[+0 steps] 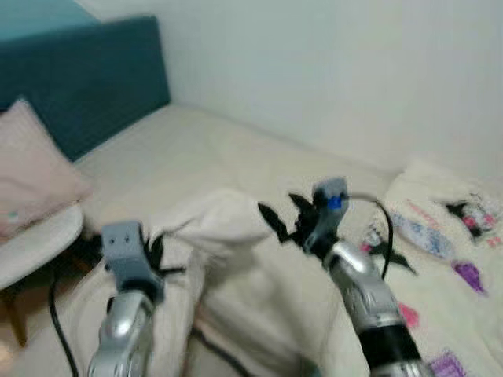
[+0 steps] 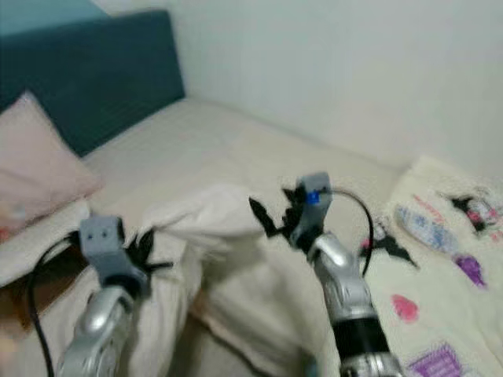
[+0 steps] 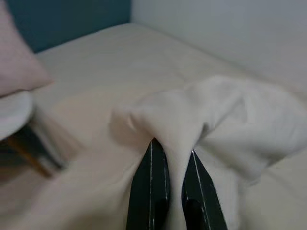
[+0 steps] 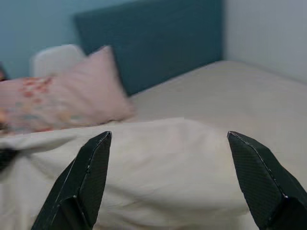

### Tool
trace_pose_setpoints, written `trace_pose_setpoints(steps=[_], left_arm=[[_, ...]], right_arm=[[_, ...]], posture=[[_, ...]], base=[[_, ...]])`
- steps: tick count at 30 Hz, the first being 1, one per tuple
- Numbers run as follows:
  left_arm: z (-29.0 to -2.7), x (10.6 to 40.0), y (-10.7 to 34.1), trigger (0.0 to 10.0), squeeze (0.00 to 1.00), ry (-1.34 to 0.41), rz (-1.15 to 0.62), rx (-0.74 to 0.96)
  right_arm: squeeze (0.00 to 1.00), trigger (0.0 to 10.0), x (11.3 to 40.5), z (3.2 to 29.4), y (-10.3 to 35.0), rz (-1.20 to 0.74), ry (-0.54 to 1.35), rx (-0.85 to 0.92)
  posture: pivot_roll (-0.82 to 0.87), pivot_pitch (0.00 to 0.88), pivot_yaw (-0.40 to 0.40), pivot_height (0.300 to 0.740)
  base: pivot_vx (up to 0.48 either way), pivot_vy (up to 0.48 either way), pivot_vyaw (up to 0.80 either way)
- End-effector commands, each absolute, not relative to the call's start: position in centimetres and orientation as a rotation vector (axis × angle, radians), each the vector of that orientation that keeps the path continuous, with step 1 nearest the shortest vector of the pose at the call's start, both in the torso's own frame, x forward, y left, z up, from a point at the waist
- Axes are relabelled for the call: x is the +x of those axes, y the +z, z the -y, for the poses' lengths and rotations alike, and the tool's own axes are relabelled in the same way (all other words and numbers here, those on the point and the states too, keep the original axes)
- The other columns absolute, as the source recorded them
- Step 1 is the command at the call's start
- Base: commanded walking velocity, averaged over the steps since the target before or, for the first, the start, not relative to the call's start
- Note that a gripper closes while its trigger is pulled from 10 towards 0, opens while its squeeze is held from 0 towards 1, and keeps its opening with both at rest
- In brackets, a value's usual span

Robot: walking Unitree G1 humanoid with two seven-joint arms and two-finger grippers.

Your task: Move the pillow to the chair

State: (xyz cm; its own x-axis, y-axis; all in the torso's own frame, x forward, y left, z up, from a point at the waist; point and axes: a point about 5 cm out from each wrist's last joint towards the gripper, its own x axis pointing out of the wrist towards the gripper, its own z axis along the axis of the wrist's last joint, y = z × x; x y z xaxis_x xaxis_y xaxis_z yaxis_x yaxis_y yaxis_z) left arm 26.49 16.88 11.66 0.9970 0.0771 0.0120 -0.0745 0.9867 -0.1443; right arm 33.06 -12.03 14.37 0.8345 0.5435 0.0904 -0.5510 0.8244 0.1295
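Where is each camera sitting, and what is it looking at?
Left eye view: on the head, looking down at the cream blanket on the bed; both silver arms show.
Right eye view: beside it, same scene.
Left wrist view: on the left arm, along the left pincer pinching the blanket.
Right wrist view: on the right arm, across the blanket toward the pink pillow; the right pincer is open.
All share the cream blanket.

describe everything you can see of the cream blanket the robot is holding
The blanket is plain cream, soft cloth, crumpled and sagging between the arms above the bed. One corner bunches into a peak. The left pincer is shut on a fold of its cloth, the fabric squeezed between both fingers. The right pincer is wide open, a finger on either side of its top edge; contact cannot be told. The views are blurred.
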Motion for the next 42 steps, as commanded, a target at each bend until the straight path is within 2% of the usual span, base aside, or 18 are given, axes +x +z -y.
trace_pose_setpoints(steps=[1,6,11,42], left_arm=[[-16.08,26.94,12.89,10.0,0.0,0.018,0.089,-0.081],[-15.6,26.9,12.94,10.0,0.0,-0.009,0.096,0.0],[-15.54,26.92,13.01,10.0,0.0,-0.019,0.107,0.013],[-15.39,27.21,12.68,10.0,0.0,-0.069,0.089,-0.072]], right_arm=[[0.0,10.0,32.98,12.65,13.84,0.035,0.55,0.156],[0.0,10.0,32.77,12.76,13.61,0.028,0.538,0.151],[0.0,10.0,32.7,12.9,13.46,0.023,0.53,0.157],[0.0,10.0,33.16,12.79,13.46,0.019,0.534,0.189]], posture=[[0.06,0.0,-0.037,0.74],[0.05,0.0,-0.035,0.74],[0.05,0.0,-0.034,0.74],[0.05,0.0,-0.033,0.74]], base=[[0.0,0.0,0.79],[0.0,0.0,0.79],[0.0,0.0,0.79],[0.0,0.0,0.79]])
